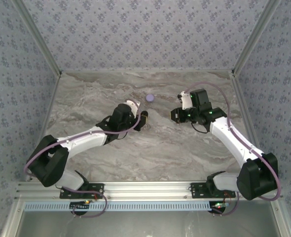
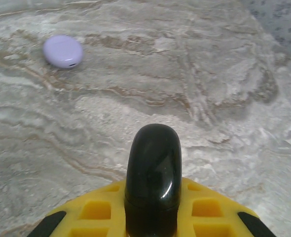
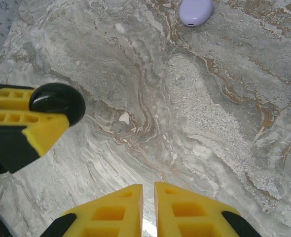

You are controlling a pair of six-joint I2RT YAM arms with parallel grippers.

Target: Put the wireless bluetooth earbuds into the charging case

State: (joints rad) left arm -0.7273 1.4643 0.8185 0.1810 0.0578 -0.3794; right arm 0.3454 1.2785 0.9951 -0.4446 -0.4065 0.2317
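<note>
1. Marble table (image 1: 185,153): lavender case (image 2: 62,51) lies flat at far centre, long axis crosswise in the left wrist view.
2. Left gripper (image 2: 153,210) clamps black case (image 2: 153,163), long axis along the fingers, rounded end pointing outward.
3. Right gripper (image 3: 148,207) closed, empty.

Marbled table (image 1: 185,148), lavender case (image 2: 62,51), black case (image 2: 153,173) (yellow fingers (image 3: 111,210)).

A grey-and-tan marbled tabletop (image 1: 150,148) sits between walls (image 1: 145,29) papered in a pale blue floral print. Aluminium rails (image 1: 150,188) line its near edge, under even light.
</note>
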